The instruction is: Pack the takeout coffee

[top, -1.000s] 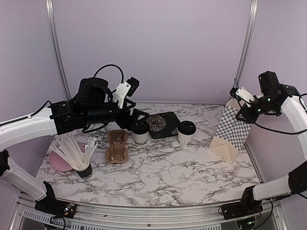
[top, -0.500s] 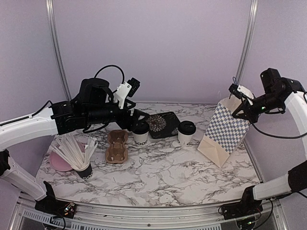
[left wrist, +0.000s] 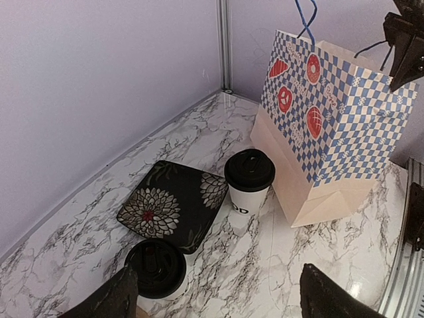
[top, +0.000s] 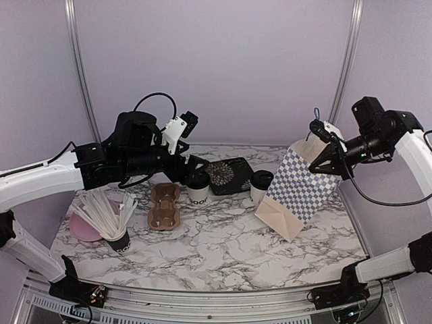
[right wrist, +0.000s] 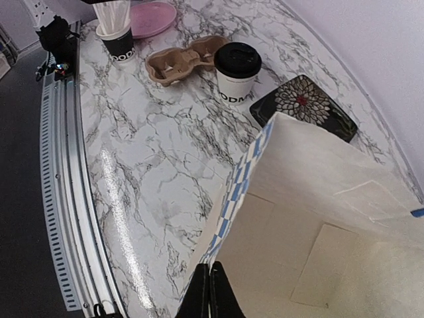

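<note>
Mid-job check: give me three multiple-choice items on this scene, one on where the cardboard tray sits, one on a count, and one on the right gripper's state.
1. Where is the cardboard cup tray?
A. against the far right wall
B. on the table, between the cup of sticks and a coffee cup
C. at the near edge by the arm bases

2. How many lidded coffee cups stand on the table?
A. one
B. three
C. two

3. The right gripper is:
A. shut on the rim of the paper bag
B. open above a cup
C. shut on a stick

Answers:
1 B: the top view shows it lying between those two.
2 C: one stands by the cardboard cup tray, and another stands by the paper bag.
3 A: the right wrist view shows the fingers pinched together on the bag's edge.
</note>
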### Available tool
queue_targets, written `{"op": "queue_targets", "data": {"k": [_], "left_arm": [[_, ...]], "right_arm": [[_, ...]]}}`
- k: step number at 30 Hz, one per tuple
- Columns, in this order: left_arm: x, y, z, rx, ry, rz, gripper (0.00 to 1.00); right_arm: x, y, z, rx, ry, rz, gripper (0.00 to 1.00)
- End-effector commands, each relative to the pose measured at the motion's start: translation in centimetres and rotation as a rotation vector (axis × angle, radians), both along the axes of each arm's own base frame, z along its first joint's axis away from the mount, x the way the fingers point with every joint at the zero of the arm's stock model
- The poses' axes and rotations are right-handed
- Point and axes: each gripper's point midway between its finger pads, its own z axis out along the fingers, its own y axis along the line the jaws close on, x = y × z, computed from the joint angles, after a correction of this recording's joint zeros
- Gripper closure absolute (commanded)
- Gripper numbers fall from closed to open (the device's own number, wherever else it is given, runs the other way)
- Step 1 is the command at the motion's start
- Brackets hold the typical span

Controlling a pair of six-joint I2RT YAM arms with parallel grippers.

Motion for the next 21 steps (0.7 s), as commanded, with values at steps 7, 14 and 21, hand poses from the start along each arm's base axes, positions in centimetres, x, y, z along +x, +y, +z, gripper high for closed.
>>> {"op": "queue_targets", "data": {"k": [7, 14, 21], "left_arm": [[1.4, 0.7, -0.3, 0.074, -0.038, 0.068, 0.14], [1.3, 0.7, -0.3, 0.074, -0.035, 0.065, 0.14], [0.0, -0.1, 0.4, 0.042, -0.017, -0.009, 0.15]], "right_arm": [[-2.2, 6.5, 0.7, 0.123, 0.113, 0.25, 0.96], [0.5, 6.7, 4.9, 0.129, -0.042, 0.252, 0.67], [7.5, 1.9, 10.9, 0.174, -0.212, 0.042, 0.66]]}}
